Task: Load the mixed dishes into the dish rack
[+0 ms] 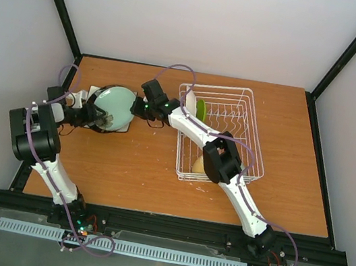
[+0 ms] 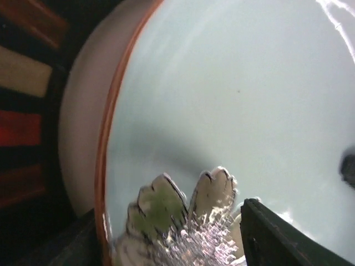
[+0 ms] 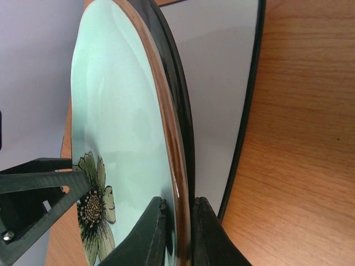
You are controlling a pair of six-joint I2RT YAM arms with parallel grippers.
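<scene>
A pale green plate [image 1: 115,105] with a flower print and a brown rim lies on a dark-rimmed plate [image 3: 180,111] and a white square plate [image 3: 222,83], at the table's left. My right gripper [image 1: 140,107] is shut on the pale green plate's right rim, which shows between its jaws in the right wrist view [image 3: 177,206]. My left gripper [image 1: 97,118] is at the plate's left edge. In the left wrist view [image 2: 166,213] its jaws stand apart over the plate's face [image 2: 233,100]. The white wire dish rack [image 1: 250,128] holds an upright lime-green plate [image 1: 200,109].
A pale yellowish object [image 1: 197,166] sits at the rack's near left corner, partly hidden by my right arm [image 1: 225,160], which reaches across the rack. Bare wooden table [image 1: 131,166] lies between the plate stack and the rack. Black frame posts stand at the table's far corners.
</scene>
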